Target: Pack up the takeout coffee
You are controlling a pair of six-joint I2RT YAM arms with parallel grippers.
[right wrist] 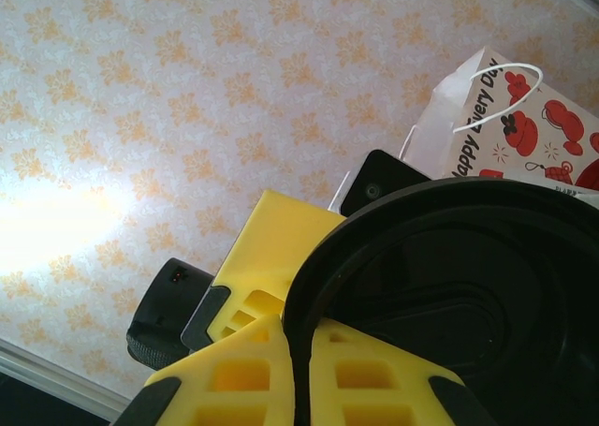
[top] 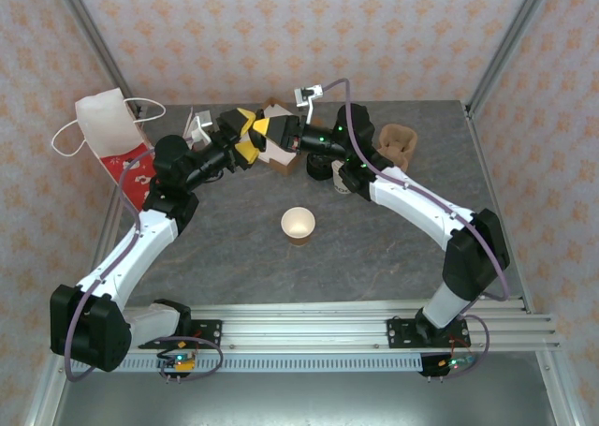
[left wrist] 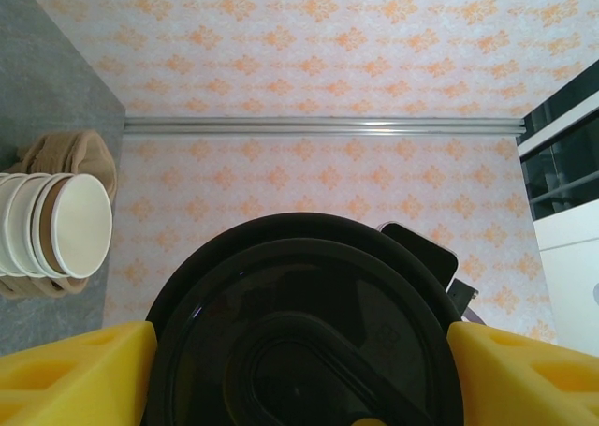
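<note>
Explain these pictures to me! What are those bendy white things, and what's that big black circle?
Those are two robot arms bolted to a table. One picture looks down from above; the other two come from cameras on each wrist, so the yellow fingers look huge. The black circle is a cup lid. The right gripper pinches its rim, and the left gripper has a finger on either side; I can't tell if it squeezes. On the table are an open paper cup, a gift bag, a stack of white cups and a brown cup carrier.

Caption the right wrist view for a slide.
Right gripper pinches the rim of a black lid, printed paper bag behind.
</note>
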